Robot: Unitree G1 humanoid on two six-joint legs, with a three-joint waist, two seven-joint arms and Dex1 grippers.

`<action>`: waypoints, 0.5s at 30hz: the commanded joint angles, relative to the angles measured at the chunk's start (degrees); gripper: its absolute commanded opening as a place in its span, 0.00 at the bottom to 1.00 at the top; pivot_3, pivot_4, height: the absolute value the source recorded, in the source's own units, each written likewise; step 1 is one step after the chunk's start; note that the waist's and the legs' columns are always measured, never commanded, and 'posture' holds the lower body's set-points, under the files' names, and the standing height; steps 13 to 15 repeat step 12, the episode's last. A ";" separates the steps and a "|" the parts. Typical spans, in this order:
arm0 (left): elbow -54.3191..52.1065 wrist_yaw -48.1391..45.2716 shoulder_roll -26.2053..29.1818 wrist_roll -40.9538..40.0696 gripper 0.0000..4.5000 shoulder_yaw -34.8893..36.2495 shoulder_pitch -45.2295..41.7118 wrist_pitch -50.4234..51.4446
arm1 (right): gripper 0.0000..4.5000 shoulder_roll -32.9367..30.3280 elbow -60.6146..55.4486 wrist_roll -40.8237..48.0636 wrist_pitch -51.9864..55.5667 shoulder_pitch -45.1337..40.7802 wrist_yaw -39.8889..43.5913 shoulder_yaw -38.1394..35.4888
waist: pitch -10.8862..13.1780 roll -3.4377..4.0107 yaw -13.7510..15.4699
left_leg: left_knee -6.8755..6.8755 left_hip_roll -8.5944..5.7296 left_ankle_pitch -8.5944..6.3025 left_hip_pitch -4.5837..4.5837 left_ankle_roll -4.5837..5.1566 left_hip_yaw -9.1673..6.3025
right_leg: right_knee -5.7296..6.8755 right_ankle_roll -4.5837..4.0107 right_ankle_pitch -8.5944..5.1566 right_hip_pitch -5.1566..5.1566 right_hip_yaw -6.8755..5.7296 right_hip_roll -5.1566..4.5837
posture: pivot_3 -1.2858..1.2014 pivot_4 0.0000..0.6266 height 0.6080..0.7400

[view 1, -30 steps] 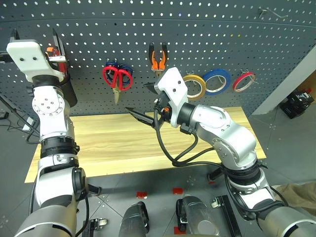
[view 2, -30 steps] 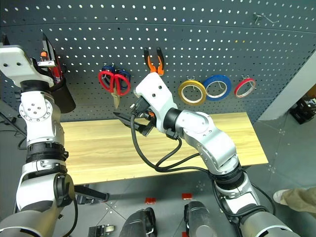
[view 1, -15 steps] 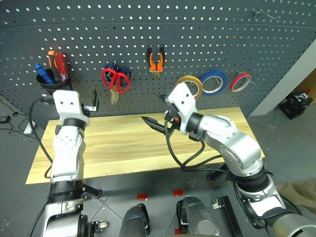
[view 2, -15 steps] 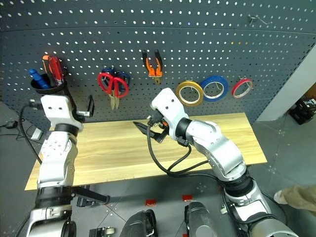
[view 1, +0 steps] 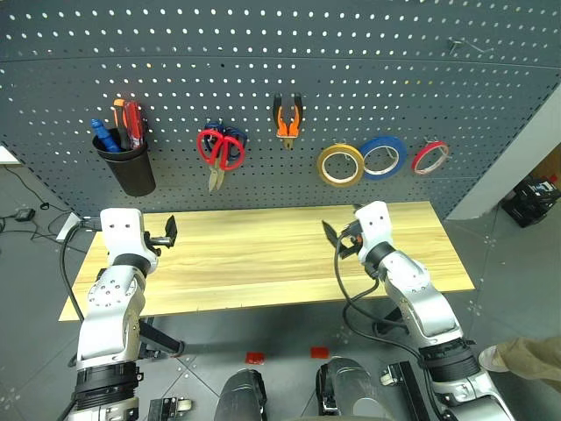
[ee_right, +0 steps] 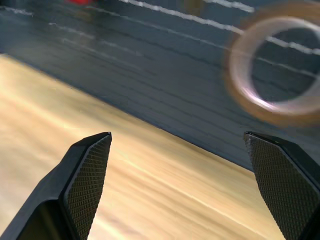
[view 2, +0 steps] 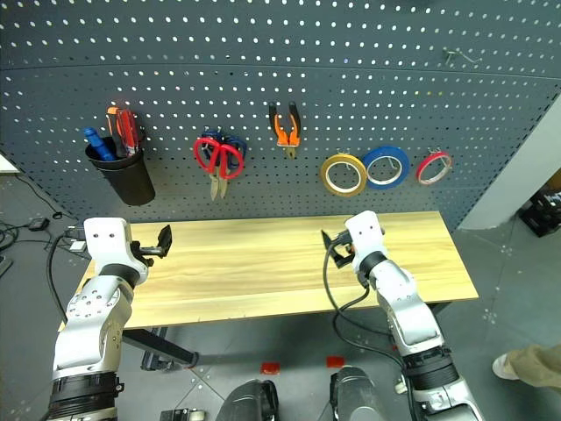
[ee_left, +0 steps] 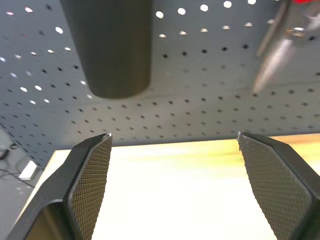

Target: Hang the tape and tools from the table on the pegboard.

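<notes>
Light-wood grain runs the length of your worktop (view 1: pixel 263 254), and both claws hang over it with nothing in them. Your left claw (view 1: pixel 169 233) sits above the left end of the worktop with its two black fingers (ee_left: pixel 92 175) spread wide apart, touching nothing; between them the wrist camera looks at the pegboard (view 1: pixel 351 79) and the bottom of the black cup (view 1: pixel 127 167). Your right claw (view 1: pixel 333 239) is over the right half of the worktop, jaws likewise wide apart and bare, facing the board just below the tape (view 1: pixel 340 165).

Everything the task names is on the pegboard. The tape hangs right of centre, with the blue tape roll (view 1: pixel 383 156) just beside it on the right and the red tape roll (view 1: pixel 429 156) beyond that. The pliers (view 1: pixel 287 117) hang handles-up near the middle. The red-handled scissors (view 1: pixel 219 151) hang to their left, blades down, with a blue-handled pair (view 1: pixel 235 137) just behind them. The black cup at the far left holds the red-handled screwdriver (view 1: pixel 131 118), alongside an orange-and-black handle and a blue one.
</notes>
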 commanded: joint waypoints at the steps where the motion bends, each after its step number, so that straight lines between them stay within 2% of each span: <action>1: 0.56 0.30 -0.27 0.12 0.94 1.82 0.41 -2.45 | 1.00 1.35 8.08 0.98 -5.31 -1.39 -4.54 -7.19 | -0.74 0.05 -0.02 | -0.01 0.00 0.00 0.02 0.00 0.00 | 0.00 -0.01 0.00 0.01 0.01 0.00 | 0.43 0.10 1.00; 9: 1.49 1.56 -2.73 -0.47 0.94 3.44 2.11 -3.42 | 1.00 0.18 22.80 0.57 -10.49 -5.20 -5.36 -12.30 | -2.72 0.55 -0.12 | -0.07 0.01 0.00 0.19 0.01 0.10 | 0.03 -0.01 0.01 0.08 0.13 0.05 | 0.44 0.03 1.00; 15: 1.24 2.32 -3.13 0.50 0.94 3.47 3.00 -3.53 | 1.00 0.04 25.57 0.75 -11.59 -6.11 -4.78 -12.79 | -3.23 0.61 -0.12 | -0.08 0.01 -0.01 0.24 0.01 0.12 | 0.03 -0.01 0.00 0.11 0.15 0.06 | 0.45 0.02 1.00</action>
